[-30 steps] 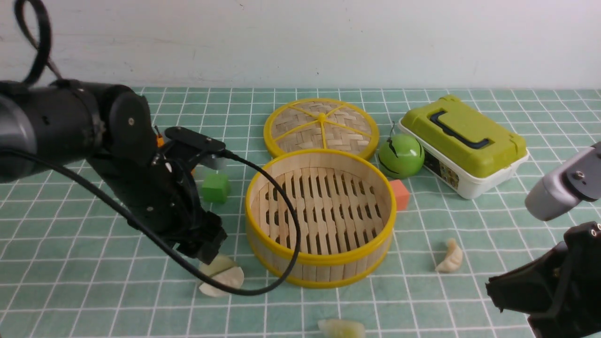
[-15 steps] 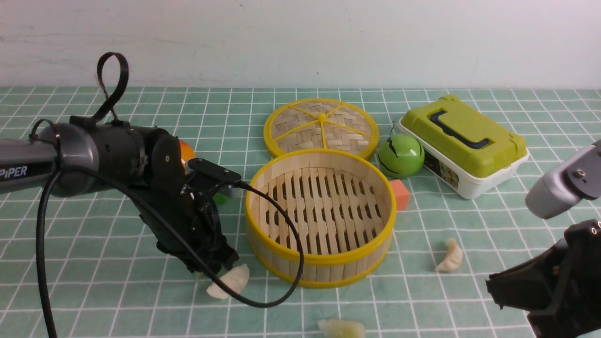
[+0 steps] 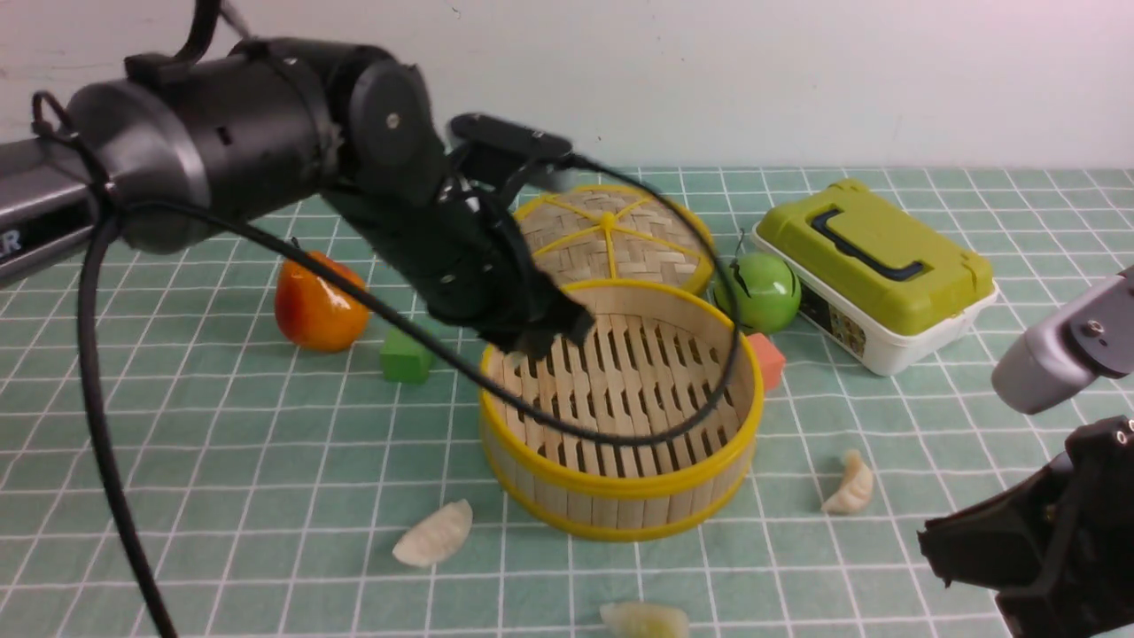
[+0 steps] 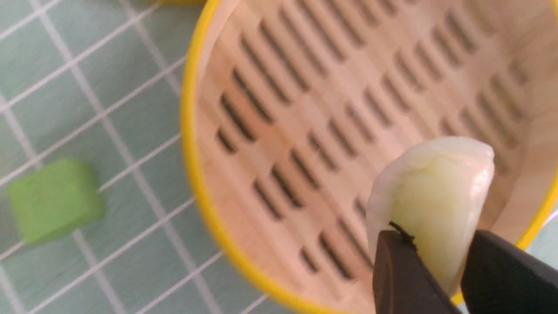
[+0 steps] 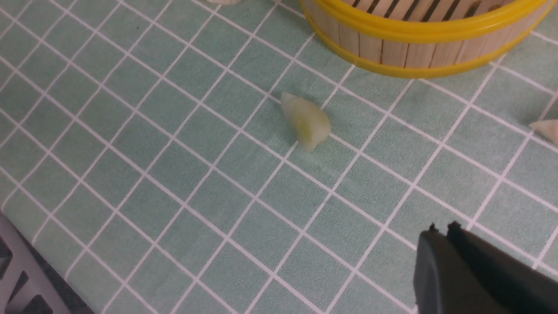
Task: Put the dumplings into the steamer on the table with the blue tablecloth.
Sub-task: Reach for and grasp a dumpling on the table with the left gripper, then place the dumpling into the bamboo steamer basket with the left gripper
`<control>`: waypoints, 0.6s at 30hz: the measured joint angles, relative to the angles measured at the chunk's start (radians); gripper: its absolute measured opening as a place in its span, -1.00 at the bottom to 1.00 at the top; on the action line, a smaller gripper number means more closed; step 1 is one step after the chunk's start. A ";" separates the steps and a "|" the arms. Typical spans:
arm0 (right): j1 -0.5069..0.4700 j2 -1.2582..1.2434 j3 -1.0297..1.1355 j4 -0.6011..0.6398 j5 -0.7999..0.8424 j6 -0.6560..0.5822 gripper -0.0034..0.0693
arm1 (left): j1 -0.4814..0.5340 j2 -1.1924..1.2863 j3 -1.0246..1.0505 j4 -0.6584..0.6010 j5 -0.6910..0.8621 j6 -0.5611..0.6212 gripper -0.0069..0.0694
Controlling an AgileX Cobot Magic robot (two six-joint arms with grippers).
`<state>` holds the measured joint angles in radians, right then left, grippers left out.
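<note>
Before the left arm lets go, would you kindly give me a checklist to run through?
1. Dumpling pinched firmly in the left claw: ok.
2. Left claw over the steamer, inside its rim: ok.
3. Steamer floor bare where the dumpling would land: ok.
4. Black cable clear of the steamer: cannot tell; in the front view it crosses the opening.
5. Right claw shut and away from the steamer: ok.
6. Drop height low enough: cannot tell.

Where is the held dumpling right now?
Left wrist view: the dumpling is pinched in the left gripper, over the steamer, near its rim.
</note>
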<state>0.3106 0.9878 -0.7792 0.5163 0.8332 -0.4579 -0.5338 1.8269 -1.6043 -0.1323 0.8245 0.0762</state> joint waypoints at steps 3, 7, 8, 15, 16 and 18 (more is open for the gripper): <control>0.000 -0.023 0.000 0.000 0.046 0.028 -0.83 | -0.034 0.092 -0.120 -0.005 -0.019 -0.124 -0.35; 0.000 -0.094 0.000 0.000 0.137 0.052 -0.82 | -0.040 0.270 -0.266 -0.003 -0.020 -0.218 -0.35; 0.000 -0.112 0.000 0.000 0.151 0.052 -0.82 | -0.040 0.295 -0.294 -0.002 -0.020 -0.224 -0.35; 0.000 -0.273 0.000 -0.019 0.200 0.098 -0.79 | -0.040 0.484 -0.463 -0.001 -0.016 -0.242 -0.34; 0.000 -0.289 0.000 -0.026 0.200 0.103 -0.79 | -0.040 0.493 -0.467 -0.001 -0.016 -0.242 -0.31; 0.000 -0.312 0.000 -0.047 0.199 0.107 -0.79 | -0.040 0.507 -0.472 -0.001 -0.016 -0.239 -0.17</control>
<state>0.3106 0.6761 -0.7792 0.4694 1.0318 -0.3505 -0.5738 2.3343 -2.0762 -0.1331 0.8090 -0.1630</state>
